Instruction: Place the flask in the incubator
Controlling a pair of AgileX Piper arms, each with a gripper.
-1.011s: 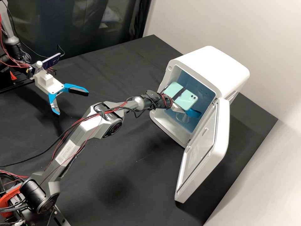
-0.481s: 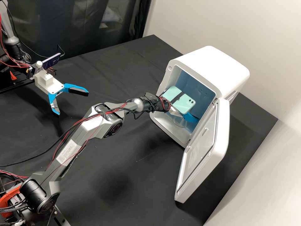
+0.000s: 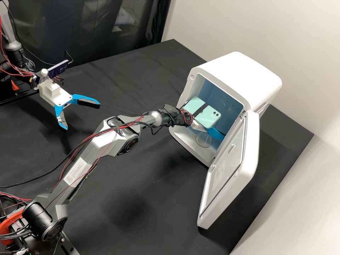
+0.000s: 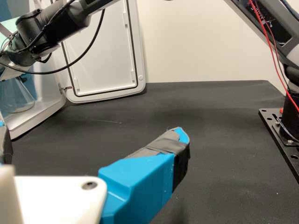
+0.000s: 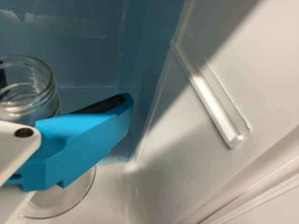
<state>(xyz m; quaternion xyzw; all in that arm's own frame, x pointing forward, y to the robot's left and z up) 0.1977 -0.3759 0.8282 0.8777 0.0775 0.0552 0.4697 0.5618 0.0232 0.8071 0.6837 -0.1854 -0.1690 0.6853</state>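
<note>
One flask (image 5: 23, 88) stands inside one incubator (image 3: 241, 74); left fingers (image 3: 86, 102) spread, right fingers (image 5: 84, 135) beside it, hold unclear.

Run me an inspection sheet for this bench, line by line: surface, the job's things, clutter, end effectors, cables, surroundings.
Surface: black bench, matte top.
Job's things: glass flask upright on the floor inside the white incubator; its door is swung open.
Clutter: nothing seen.
End effectors: right end effector is inside the incubator at the flask's neck; left end effector is open, holding nothing, in the air over the bench's far left.
Cables: red and black wires run along the right arm; a black cable hangs in the air beside that arm.
Surroundings: white wall; dark curtain.
</note>
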